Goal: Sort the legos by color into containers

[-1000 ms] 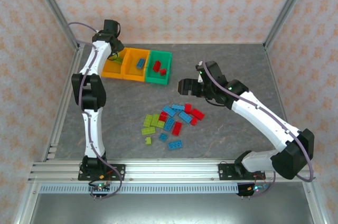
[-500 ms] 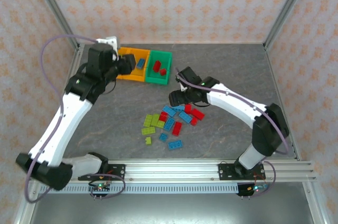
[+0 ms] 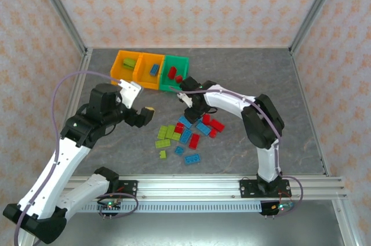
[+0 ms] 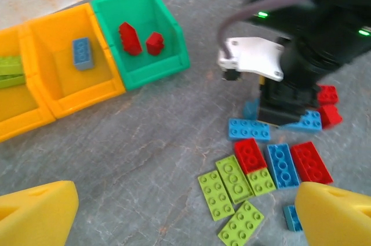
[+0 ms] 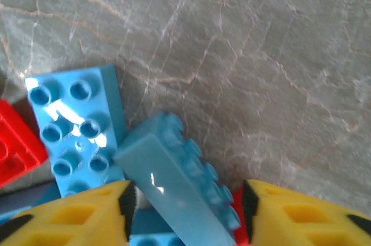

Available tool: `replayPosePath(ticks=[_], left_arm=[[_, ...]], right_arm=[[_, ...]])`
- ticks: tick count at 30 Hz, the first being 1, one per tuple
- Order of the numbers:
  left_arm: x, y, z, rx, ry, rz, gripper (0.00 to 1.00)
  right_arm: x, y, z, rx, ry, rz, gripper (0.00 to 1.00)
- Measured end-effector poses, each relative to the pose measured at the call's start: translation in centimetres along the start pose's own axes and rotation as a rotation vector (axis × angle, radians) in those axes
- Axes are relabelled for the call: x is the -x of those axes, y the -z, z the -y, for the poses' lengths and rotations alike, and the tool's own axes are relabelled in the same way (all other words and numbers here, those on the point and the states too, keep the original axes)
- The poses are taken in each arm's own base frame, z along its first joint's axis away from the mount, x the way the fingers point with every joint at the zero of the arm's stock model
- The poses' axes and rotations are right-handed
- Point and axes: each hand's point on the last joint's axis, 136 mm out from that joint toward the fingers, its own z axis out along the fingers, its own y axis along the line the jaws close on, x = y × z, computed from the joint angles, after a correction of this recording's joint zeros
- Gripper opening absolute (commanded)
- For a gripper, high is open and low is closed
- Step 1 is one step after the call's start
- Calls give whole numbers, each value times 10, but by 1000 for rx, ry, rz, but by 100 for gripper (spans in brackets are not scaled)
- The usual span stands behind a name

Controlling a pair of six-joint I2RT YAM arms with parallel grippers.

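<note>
- Landmark: green bin (image 3: 174, 88), end unit in the row of three containers; two red bricks (image 4: 130, 37) inside.
- Middle orange bin (image 4: 87, 98): touching the green bin's side; one blue piece (image 4: 83, 53) on its floor.
- Far orange bin (image 3: 123, 80): end of the row away from the green bin; lime bricks (image 3: 128, 62) inside.
- Loose legos (image 3: 188, 133): mixed lime, light blue and red pile on the table (image 3: 261, 83), near the green bin on its arm-base side; several touching edge to edge.
- Right gripper (image 5: 185, 211): lowered onto the pile's edge nearest the green bin; yellow pads (image 5: 69, 214) on either side of a tilted light blue brick (image 5: 174, 182), a sliver of gap at one pad; firm clamp or not, cannot tell.
- Left gripper (image 3: 145, 114): jaws spread wide, nothing between; beside the pile, further from the green bin than the pile's near edge.
- Handling, as judged: light, rigid, hard and glossy, so likely slippery; not fragile. Best hold across the two long flat sides, pads below the studs. Tilted brick liable to pivot or pop out under an off-centre squeeze; touching neighbours liable to be dragged along.
- Writing, brands, labels: none legible on bricks, bins or arms.
</note>
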Motion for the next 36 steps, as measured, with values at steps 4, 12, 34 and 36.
replayPosePath(ticks=[4,12,34,36], left_arm=[[-5,0,9,-47,-53,3,97],[-8,-2,13,-74,-98,-2,97],[-4,10,7,-15,-115,97,97],[-5,7,7,-16,-112,88,97]], right_arm=[[-3,-12,0,1,9,-34,36],[-3,-13,3,-14,-2,-35,21],[266,102,24,111,-385,897,22],[282,82,25,113,-384,892,25]])
